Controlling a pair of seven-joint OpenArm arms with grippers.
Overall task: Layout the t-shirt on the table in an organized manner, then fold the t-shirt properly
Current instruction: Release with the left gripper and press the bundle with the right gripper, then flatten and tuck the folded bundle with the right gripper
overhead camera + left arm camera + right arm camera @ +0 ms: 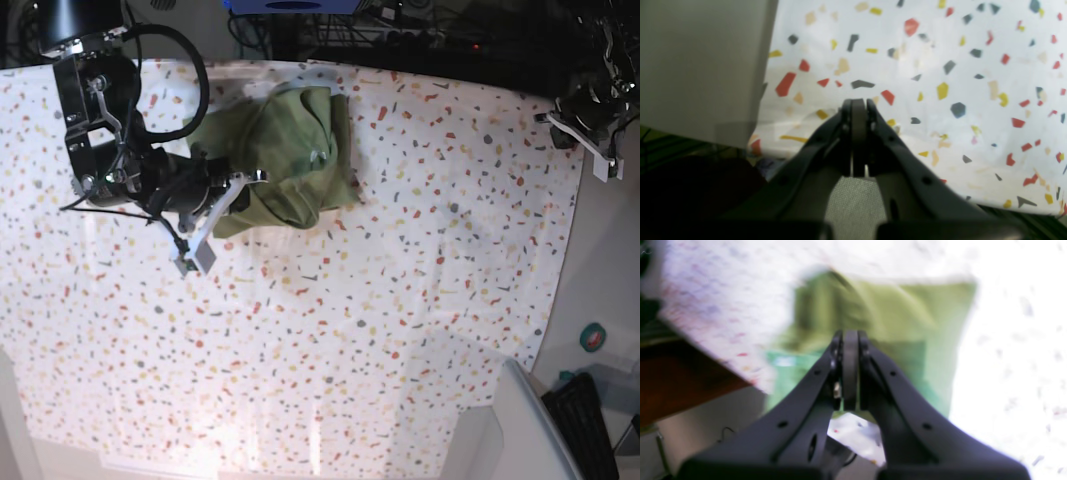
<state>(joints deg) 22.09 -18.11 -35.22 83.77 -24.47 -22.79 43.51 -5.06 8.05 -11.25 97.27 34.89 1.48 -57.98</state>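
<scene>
The t-shirt [285, 155] lies bunched under the closed right hand [200, 245].

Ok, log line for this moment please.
olive-green cotton t-shirt: crumpled, unfolded, on flecked white table cloth | right pincer: shut, empty, over shirt | left pincer: shut, empty, at table edge

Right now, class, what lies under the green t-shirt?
The t-shirt lies bunched on the flecked table cloth, which shows all around it. Whatever sits beneath its folds is covered and cannot be seen. The right gripper is over the shirt.
</scene>
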